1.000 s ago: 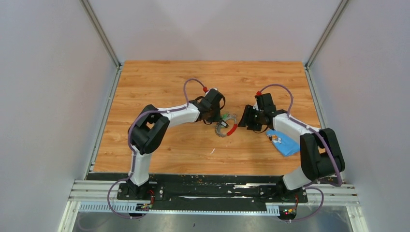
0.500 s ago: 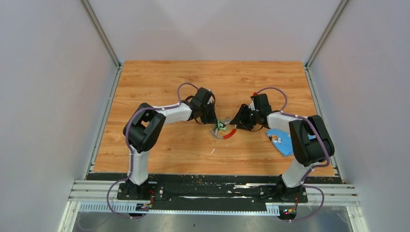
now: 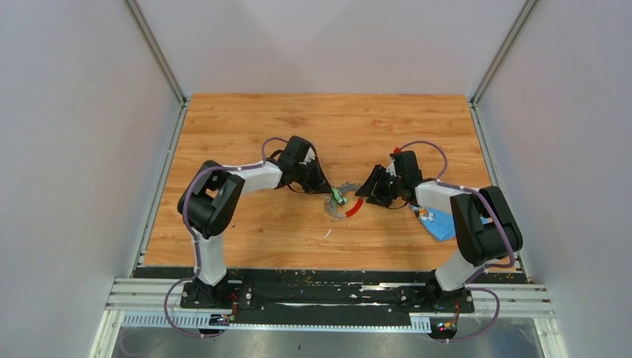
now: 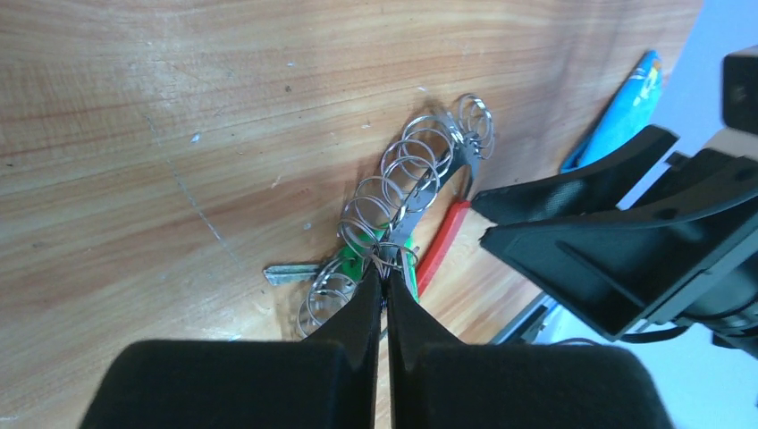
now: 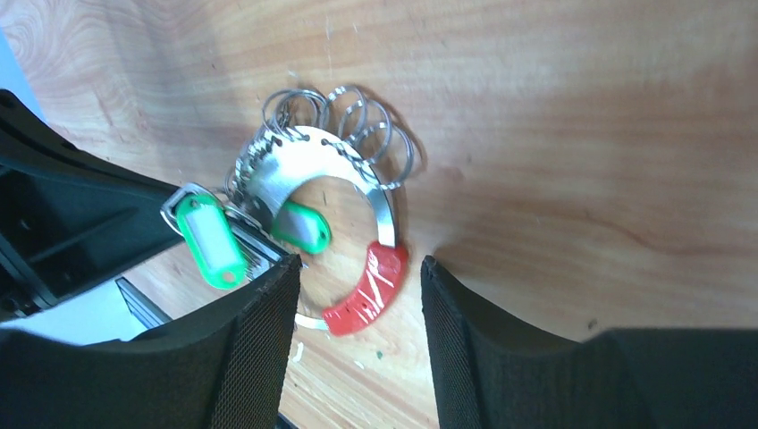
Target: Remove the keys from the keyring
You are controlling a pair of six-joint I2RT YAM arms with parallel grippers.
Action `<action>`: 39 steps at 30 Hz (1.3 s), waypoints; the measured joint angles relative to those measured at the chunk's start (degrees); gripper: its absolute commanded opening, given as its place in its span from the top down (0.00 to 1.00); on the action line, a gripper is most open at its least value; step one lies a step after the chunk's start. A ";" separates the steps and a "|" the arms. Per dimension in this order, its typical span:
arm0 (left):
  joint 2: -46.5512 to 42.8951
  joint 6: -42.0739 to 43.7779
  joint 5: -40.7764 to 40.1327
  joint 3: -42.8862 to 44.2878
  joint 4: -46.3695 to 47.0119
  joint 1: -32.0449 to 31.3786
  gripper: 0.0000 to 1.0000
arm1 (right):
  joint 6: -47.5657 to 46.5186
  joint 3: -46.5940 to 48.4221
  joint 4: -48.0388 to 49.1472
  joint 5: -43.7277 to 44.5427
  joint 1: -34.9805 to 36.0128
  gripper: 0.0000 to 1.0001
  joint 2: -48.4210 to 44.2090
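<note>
A large, thin silver metal keyring (image 5: 308, 165) with a short red sleeve (image 5: 368, 288) is laid flat on the wooden table (image 3: 261, 119), near the blue cloth (image 3: 441, 222), to its left. Beyond the ring from the cloth, the left gripper (image 4: 384, 288) is pinched shut on one of the small green-headed keys (image 5: 212, 241). Between cloth and ring, the right gripper (image 5: 359, 264) is held half open, and nothing is gripped.
</note>
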 measured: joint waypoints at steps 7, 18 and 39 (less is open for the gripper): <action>-1.81 -3.23 3.17 -0.09 0.76 0.50 1.00 | 1.42 -3.69 1.31 -0.42 -0.02 0.44 -2.86; -4.44 -5.57 6.47 1.53 0.94 0.46 1.00 | 5.27 -5.81 12.83 -2.71 0.00 0.44 0.39; -9.60 -8.74 7.50 6.47 -2.14 -0.20 1.00 | 16.92 -17.49 72.37 -5.70 0.00 0.41 18.69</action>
